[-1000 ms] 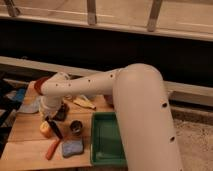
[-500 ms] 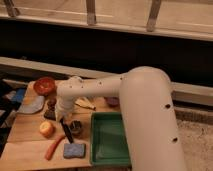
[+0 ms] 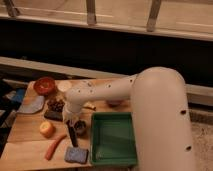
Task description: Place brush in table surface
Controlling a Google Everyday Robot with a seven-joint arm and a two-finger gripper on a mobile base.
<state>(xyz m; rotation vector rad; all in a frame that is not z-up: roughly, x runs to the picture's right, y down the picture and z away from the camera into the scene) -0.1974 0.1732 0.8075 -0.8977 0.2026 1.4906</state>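
Dark wall [image 3: 100, 50] under a railing [image 3: 91, 12], speckled floor [image 3: 202, 145].

The gripper [image 3: 73, 126] hangs low over the table surface [image 3: 26, 131] just left of the green tray [image 3: 113, 159], with the black brush [image 3: 73, 137] apparently standing upright beneath it, between the orange carrot [image 3: 54, 146] and the tray, just above the blue sponge [image 3: 76, 155].
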